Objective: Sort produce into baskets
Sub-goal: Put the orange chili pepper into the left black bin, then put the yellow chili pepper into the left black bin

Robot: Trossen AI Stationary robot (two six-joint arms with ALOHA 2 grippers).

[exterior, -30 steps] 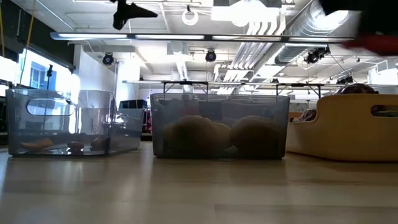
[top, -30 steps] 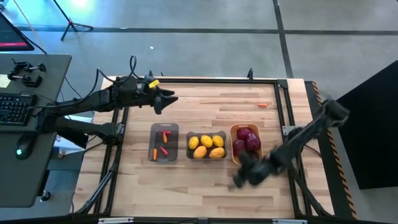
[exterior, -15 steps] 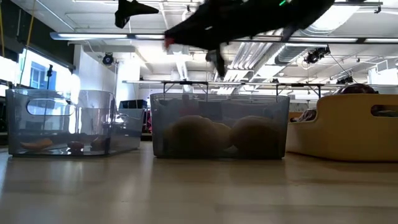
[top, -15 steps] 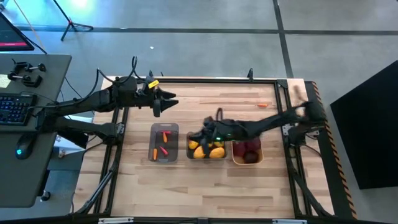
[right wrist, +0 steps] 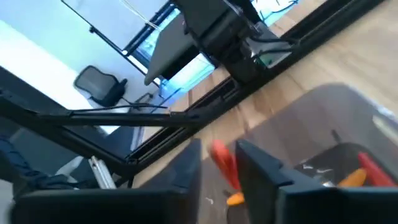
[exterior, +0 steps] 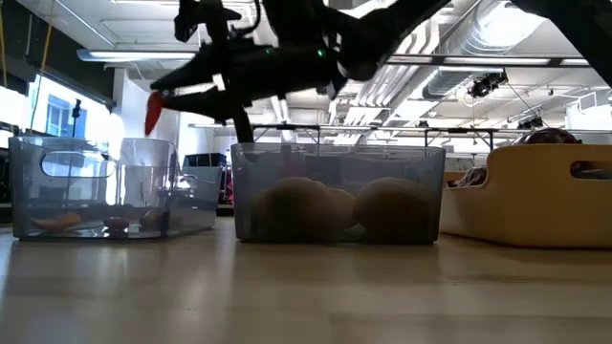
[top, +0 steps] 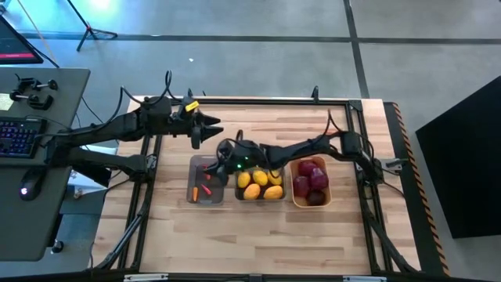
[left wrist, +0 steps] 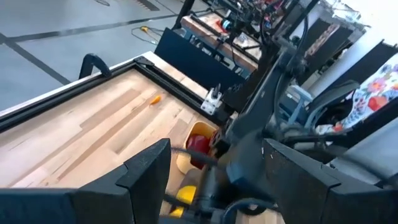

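A small red pepper (right wrist: 224, 163) is pinched between the fingers of the right claw (top: 221, 162), which reaches across the table (top: 266, 235) and hovers over the left grey basket (top: 195, 163). The pepper hangs with its long axis roughly upright, its free end pointing down toward the basket, probably so it drops in with the red and orange peppers (top: 207, 189) already lying there. The middle grey basket (top: 259, 168) holds yellow lemons (top: 261, 178). The orange basket (top: 296, 163) on the right holds dark red apples (top: 311, 177). One orange pepper (top: 332, 132) lies alone on the far right of the table. The left claw (top: 213, 129) waits above the far left, its fingers apart and empty.
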